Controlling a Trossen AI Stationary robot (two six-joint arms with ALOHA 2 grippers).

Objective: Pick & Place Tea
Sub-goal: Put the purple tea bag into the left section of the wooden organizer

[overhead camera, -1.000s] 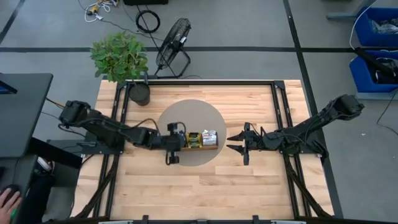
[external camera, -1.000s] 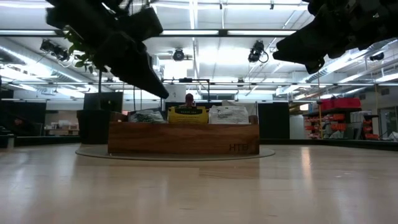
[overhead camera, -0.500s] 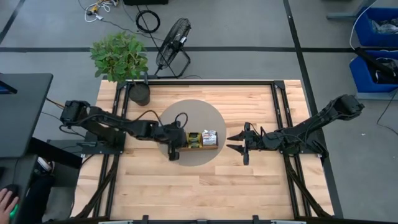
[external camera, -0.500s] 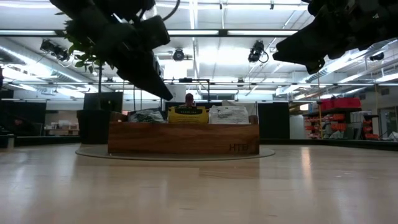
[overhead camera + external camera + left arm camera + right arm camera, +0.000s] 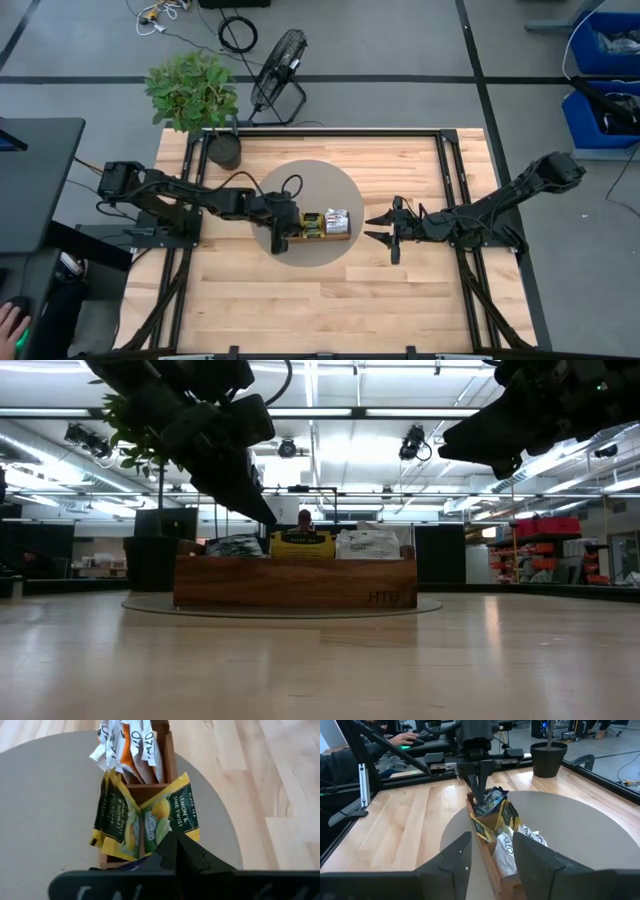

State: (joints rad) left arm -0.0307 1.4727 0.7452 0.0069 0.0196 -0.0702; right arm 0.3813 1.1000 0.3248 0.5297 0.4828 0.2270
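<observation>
Yellow, white-and-orange and dark tea sachets stand in a wooden tray on a round grey mat, on a pale wood table. The left gripper, fingers pressed together, sits at the tray's left end; the right gripper, fingers spread and empty, hovers near the mat's right edge. A potted plant stands at the table's far left corner, a fan on the grey floor behind.

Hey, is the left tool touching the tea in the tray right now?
Touching. The right wrist view shows the left tool, shut, its tip pressed into the dark sachets at the wooden tray's end.

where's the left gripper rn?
The left gripper is shut at the left end of the wooden tray on the round grey mat, mid-table in the high view, its tips down among the dark sachets there.
</observation>
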